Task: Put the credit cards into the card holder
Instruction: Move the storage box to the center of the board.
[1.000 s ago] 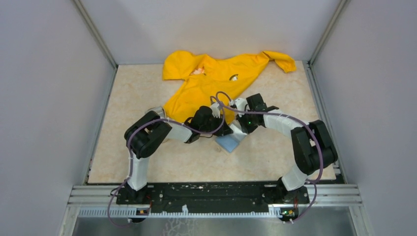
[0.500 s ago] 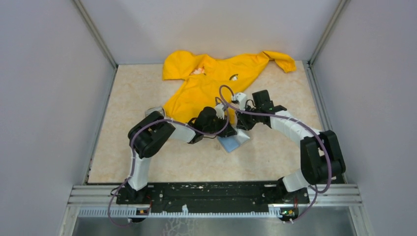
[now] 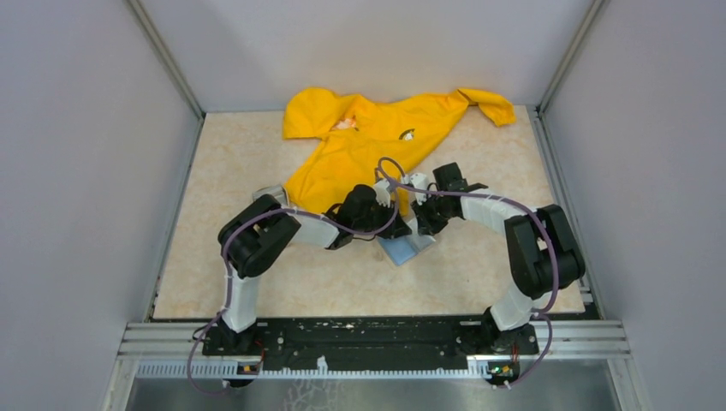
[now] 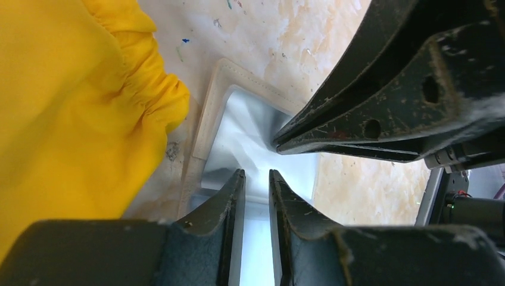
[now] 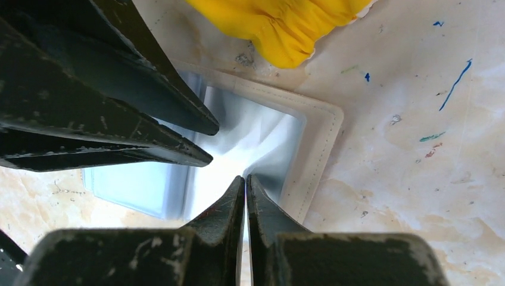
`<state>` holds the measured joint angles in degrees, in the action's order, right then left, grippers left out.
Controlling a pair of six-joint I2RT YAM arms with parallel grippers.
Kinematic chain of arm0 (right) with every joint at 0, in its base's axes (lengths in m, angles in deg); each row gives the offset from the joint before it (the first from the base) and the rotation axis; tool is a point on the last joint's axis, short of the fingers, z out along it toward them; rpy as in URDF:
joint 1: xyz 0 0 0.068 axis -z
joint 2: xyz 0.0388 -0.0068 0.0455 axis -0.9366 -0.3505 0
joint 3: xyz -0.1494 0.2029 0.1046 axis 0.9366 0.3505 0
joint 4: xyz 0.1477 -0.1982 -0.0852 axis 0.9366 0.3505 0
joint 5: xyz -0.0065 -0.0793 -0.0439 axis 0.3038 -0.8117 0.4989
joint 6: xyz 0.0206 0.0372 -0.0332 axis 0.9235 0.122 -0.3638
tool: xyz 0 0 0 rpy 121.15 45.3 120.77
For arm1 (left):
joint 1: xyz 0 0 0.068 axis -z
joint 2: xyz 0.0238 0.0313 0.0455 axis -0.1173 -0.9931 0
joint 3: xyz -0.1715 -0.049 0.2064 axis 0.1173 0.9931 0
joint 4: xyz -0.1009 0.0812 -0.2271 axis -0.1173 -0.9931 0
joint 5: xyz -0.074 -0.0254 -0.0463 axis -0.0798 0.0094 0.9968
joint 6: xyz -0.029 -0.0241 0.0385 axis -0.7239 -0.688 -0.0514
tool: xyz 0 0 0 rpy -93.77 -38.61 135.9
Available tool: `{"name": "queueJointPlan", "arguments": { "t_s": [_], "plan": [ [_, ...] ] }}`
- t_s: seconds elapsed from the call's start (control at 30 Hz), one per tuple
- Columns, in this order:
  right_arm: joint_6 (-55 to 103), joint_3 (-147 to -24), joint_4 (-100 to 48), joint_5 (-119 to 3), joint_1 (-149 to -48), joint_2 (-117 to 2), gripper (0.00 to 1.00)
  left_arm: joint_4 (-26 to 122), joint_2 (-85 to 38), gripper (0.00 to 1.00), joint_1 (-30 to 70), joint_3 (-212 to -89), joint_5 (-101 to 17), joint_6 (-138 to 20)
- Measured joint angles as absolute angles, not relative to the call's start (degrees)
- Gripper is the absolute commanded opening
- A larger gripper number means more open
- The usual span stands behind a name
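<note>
The card holder (image 3: 409,249) lies open on the table between both grippers, with a tan stitched rim (image 5: 324,143) and bluish clear pockets; it also shows in the left wrist view (image 4: 205,128). My right gripper (image 5: 245,179) is shut, its tips pinching the puckered clear pocket film; it also shows in the top view (image 3: 419,229) and the left wrist view (image 4: 277,143). My left gripper (image 4: 256,176) stands over the holder with a narrow gap between its jaws and nothing seen in it; it also shows in the top view (image 3: 396,231). The credit cards are hidden.
A yellow garment (image 3: 368,137) is spread over the back middle of the table, and its cuff (image 4: 149,95) lies right beside the holder's edge (image 5: 280,30). Grey walls enclose the table on three sides. The tabletop has small pen marks (image 5: 452,83).
The right arm drew back and up from the holder half a second ago, then returned to it. The left arm shifted slightly right and has stayed on the holder.
</note>
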<state>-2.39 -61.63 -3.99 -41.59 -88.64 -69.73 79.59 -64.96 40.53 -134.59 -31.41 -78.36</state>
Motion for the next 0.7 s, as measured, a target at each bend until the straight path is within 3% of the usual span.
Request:
{"name": "queueJointPlan", "arguments": {
  "t_s": [0.17, 0.53, 0.6, 0.7],
  "plan": [
    [-3.1, -61.7, -3.3, -39.2, -87.9, -69.4, 0.1, 79.2, -60.3, 0.29, 40.5, -132.0, -32.2, -77.4],
    [-8.3, -62.0, -1.0, -26.4, -85.8, -58.0, 0.14, 78.7, -37.4, 0.33, 40.5, -119.5, -38.4, -71.0],
    [-9.1, -62.8, 0.0, -24.3, -85.8, -57.3, 0.16, 77.0, -33.0, 0.42, 40.5, -117.3, -40.7, -69.2],
    [-10.7, -65.2, 2.6, -20.8, -85.8, -56.2, 0.31, 73.1, -24.7, 0.76, 40.5, -114.0, -45.2, -66.1]
  ]
}}
